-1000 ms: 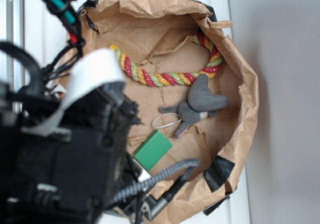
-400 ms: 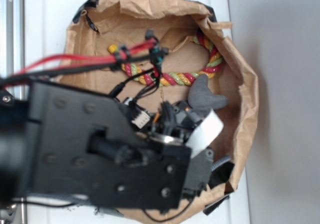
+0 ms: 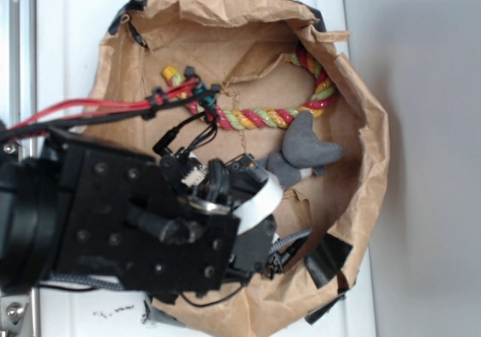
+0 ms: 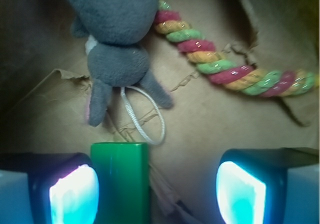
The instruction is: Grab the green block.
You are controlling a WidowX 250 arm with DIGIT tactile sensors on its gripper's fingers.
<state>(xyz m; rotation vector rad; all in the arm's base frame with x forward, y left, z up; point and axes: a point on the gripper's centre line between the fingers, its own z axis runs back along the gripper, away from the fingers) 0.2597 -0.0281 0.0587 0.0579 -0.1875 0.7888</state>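
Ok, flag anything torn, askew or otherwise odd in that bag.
The brown paper lining is torn: ragged flaps stick up beside the grey plush toy and under the braided rope. The green block sits off-centre between the open gripper fingers, close to the one on the wrist view's left. Nothing spilled.

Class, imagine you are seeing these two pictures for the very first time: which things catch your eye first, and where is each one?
In the wrist view, the green block stands out at the bottom, close beside one of the two open, glowing jaws of the gripper. Above it lies the grey plush toy, and the braided rope curves away to the right. In the exterior view, the black robot arm fills the lower left, over the brown paper bag.
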